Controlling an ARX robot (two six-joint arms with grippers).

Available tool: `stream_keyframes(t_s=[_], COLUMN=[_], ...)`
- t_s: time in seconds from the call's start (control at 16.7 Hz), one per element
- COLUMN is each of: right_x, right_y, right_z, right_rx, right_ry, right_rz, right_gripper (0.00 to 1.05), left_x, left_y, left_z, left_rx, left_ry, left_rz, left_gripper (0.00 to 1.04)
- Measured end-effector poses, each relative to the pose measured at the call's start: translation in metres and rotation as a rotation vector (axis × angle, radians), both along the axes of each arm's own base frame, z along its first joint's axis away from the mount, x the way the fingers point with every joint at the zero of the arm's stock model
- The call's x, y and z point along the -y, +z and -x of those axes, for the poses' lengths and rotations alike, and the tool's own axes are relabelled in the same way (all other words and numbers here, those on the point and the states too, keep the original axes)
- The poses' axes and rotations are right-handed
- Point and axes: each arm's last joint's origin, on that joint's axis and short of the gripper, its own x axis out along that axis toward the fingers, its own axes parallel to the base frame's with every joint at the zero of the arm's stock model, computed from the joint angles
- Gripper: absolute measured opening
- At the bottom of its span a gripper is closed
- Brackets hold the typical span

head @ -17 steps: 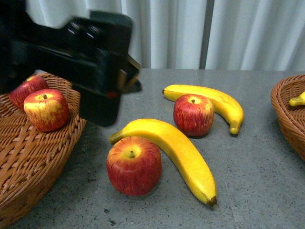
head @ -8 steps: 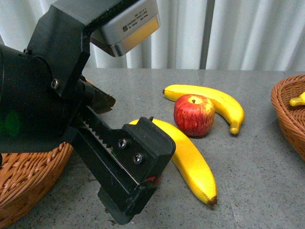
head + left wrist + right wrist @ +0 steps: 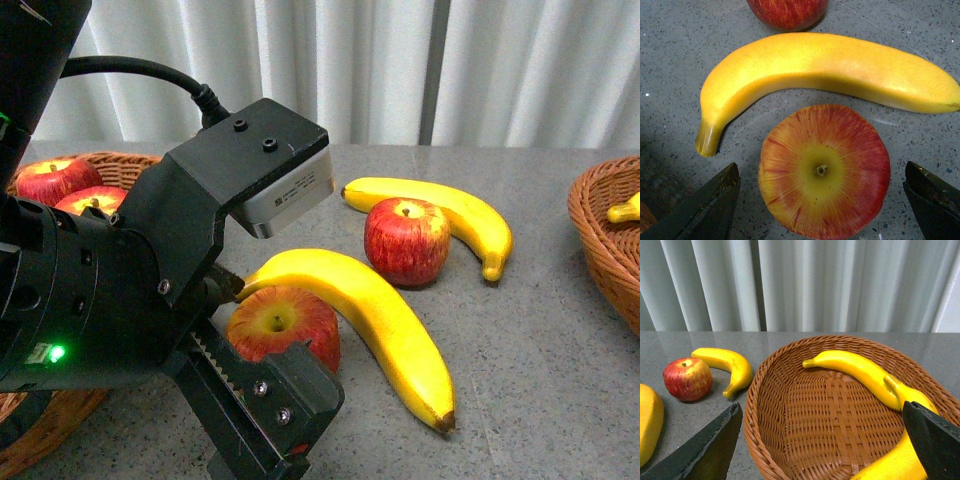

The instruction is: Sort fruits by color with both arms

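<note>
My left gripper (image 3: 250, 345) is open and hangs over the near red apple (image 3: 285, 318). In the left wrist view this apple (image 3: 825, 170) sits stem up between the two fingers (image 3: 705, 210), not touched. A long yellow banana (image 3: 830, 67) curves just beyond it. A second apple (image 3: 406, 240) and a second banana (image 3: 455, 215) lie further back. My right gripper (image 3: 822, 412) is open and empty above the right basket (image 3: 790, 390), which holds bananas (image 3: 855, 367). The left basket (image 3: 130, 160) holds two apples (image 3: 50, 178).
The grey table (image 3: 540, 340) carries the right basket (image 3: 605, 240) at its right edge, with a banana tip (image 3: 625, 210) showing. A pale curtain (image 3: 400, 70) hangs behind the table. My left arm hides most of the left basket.
My left arm has come almost straight down over the near apple. The fruits on the table have not moved.
</note>
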Motion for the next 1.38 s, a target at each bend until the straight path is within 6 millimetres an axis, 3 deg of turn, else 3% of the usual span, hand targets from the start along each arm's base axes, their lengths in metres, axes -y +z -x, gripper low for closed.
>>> stream_keyframes(t_s=[0.24,0.42,0.54,0.9,1.14,1.38], right_x=[0.0,0.0,0.0,0.0,0.0,0.0], right_y=[0.0,0.0,0.0,0.0,0.0,0.0], right_z=[0.0,0.0,0.0,0.0,0.0,0.0], right_rx=[0.0,0.0,0.0,0.0,0.0,0.0], right_ry=[0.0,0.0,0.0,0.0,0.0,0.0], right_rz=[0.0,0.0,0.0,0.0,0.0,0.0], right_gripper=[0.98,0.98,0.98,0.98,0.98,0.98], left_x=[0.0,0.0,0.001,0.003,-0.001,-0.023], left_y=[-0.001,-0.001,-0.001,0.003,0.028,0.063], left_z=[0.001,0.0,0.0,0.002,0.002,-0.004], left_rx=[-0.011,-0.006,-0.005,0.009,0.117,0.278], left_ry=[-0.015,-0.023,-0.025,-0.029,0.033,0.283], left_rz=[-0.011,-0.016,-0.016,-0.016,0.041,0.151], left_gripper=[0.94,0.71,0.62,0.57,0.57,0.57])
